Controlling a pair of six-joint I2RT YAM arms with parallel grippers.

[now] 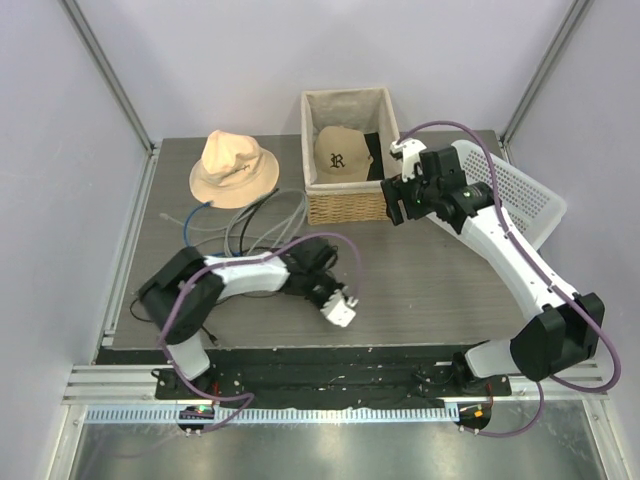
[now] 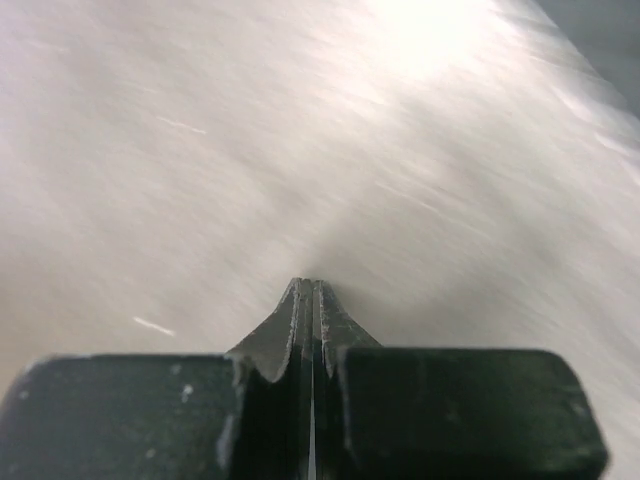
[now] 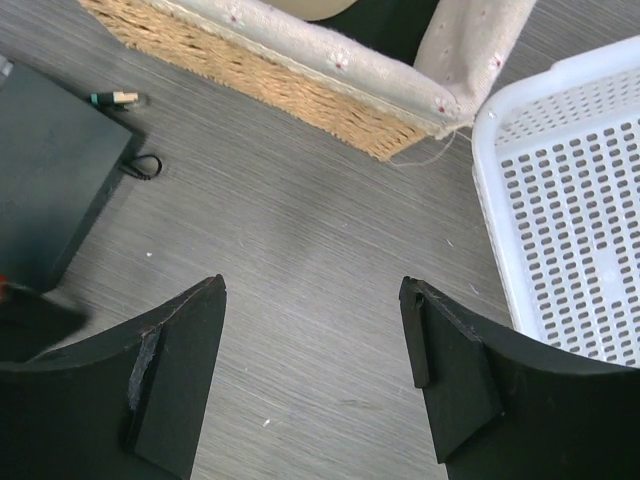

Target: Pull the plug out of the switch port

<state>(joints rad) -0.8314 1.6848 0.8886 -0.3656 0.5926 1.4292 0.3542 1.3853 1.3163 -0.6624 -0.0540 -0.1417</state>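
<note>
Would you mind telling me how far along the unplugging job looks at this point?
Done: possibly the pull; a loose plug lies on the table beside the switch, whose ports are hidden. In hand: nothing; the left gripper is shut and empty, the right gripper open above bare table. Left: confirming the port is clear.

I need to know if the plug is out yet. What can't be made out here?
1. Switch: right wrist view, cut off by the left edge; no sockets show.
2. Small connector beside it: too small to tell whether it is seated or loose.
3. Top view: left arm covers where the cables end.
4. Left wrist view: blurred; only the left gripper, jaws shut, is clear.
</note>
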